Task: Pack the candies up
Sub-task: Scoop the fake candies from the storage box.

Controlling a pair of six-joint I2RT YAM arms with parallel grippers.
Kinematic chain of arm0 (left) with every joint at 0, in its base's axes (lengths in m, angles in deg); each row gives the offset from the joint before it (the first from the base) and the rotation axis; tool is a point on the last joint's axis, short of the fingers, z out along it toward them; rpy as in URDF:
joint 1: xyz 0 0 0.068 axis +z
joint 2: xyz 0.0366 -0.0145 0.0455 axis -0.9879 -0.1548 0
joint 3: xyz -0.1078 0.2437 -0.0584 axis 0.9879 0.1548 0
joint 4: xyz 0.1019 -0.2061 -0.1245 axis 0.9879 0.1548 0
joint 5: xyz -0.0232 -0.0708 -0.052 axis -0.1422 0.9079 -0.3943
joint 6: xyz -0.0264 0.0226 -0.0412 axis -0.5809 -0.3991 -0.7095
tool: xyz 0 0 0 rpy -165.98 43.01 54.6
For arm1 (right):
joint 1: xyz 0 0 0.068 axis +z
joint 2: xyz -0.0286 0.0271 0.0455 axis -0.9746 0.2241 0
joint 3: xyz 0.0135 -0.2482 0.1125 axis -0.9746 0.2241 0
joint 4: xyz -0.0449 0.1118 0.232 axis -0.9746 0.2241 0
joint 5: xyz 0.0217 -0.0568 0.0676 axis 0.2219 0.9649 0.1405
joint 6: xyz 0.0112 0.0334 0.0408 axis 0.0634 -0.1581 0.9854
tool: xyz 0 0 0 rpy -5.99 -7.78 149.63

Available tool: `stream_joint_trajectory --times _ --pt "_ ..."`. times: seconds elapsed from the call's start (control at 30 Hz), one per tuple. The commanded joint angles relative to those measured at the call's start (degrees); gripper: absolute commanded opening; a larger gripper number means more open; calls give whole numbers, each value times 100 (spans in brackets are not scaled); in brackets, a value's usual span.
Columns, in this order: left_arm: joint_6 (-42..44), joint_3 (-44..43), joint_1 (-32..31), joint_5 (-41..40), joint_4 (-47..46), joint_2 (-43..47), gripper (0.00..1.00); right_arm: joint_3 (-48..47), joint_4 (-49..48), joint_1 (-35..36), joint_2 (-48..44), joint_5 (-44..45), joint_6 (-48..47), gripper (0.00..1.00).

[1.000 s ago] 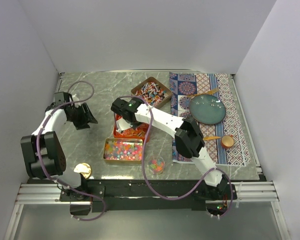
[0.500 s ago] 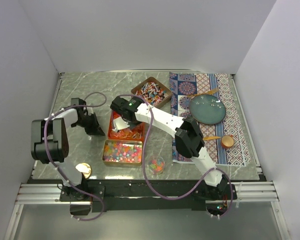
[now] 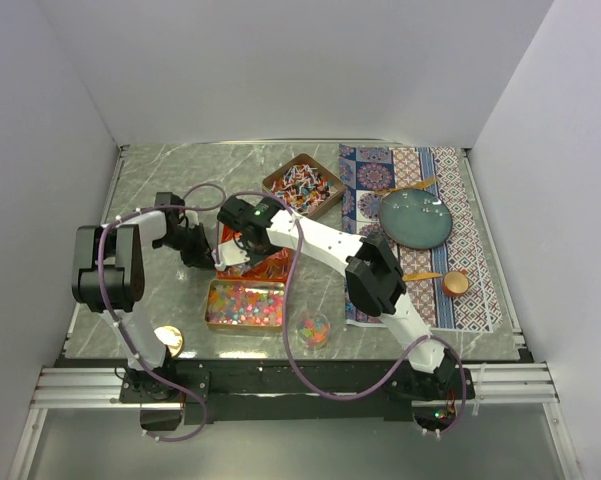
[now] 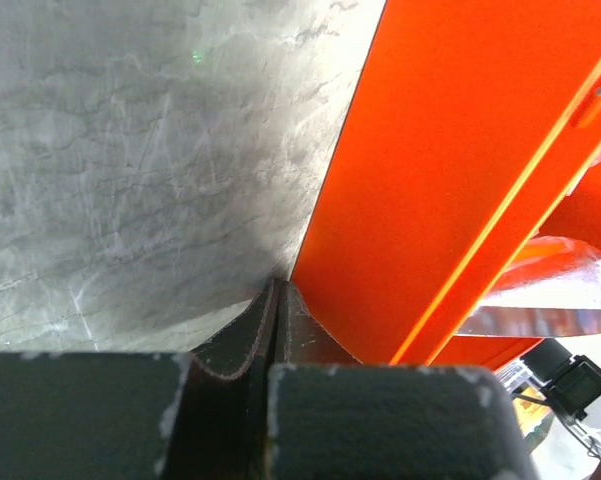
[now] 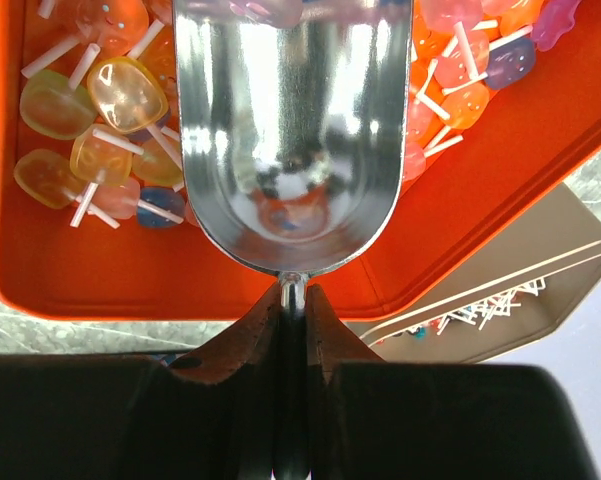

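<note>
The candies [image 5: 100, 100], judged light, hard and slippery, are lying loose in the tin [image 5: 110, 275]. The right end effector [image 5: 292, 300] is clamping the scoop [image 5: 285, 130] by its handle, which is the better way to lift them. The left end effector [image 4: 278, 305], its fingers together, is touching the tin's outer wall.

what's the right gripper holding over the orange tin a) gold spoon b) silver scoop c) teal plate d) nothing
b: in the right wrist view the right gripper pinches the handle of a silver scoop, whose bowl sits above the lollipops in the orange tin.
</note>
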Motion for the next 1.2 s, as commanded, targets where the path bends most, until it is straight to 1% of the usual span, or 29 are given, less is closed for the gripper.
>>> stream_joint_trajectory --times 0.0,0.13,0.17,0.37,0.43,0.47,0.5,0.57,0.63,0.8,0.97,1.17 --pt "-40 -193 -319 408 -72 -20 1 199 15 184 383 -712 -711 0" --pt "-31 -229 -442 461 -72 33 1 164 -205 211 523 -958 -571 0" --pt "-22 -229 -442 478 -72 42 1 137 -336 193 541 -1254 -527 0" --pt "92 -351 -442 408 77 42 1 23 -513 71 664 -1941 -361 0" --pt "153 -413 -451 408 139 60 1 14 -548 9 586 -2433 -281 0" --pt "171 -422 -442 408 148 69 1 75 -670 -26 533 -2583 -281 0" --pt "215 -439 -442 425 165 95 1 337 -802 -70 454 -2819 -263 0" --pt "241 -457 -451 452 209 113 1 663 -1257 -106 199 -2927 -263 0" --pt "311 -483 -442 522 262 156 1 945 -1453 -106 76 -3014 -185 0" --pt "417 -554 -424 628 306 271 1 560 -1357 -132 128 -3200 290 0" --pt "435 -598 -416 628 315 236 1 445 -1392 -141 277 -3007 484 0" --pt "505 -800 -354 505 464 201 1 892 -1813 -290 23 -3252 519 0"
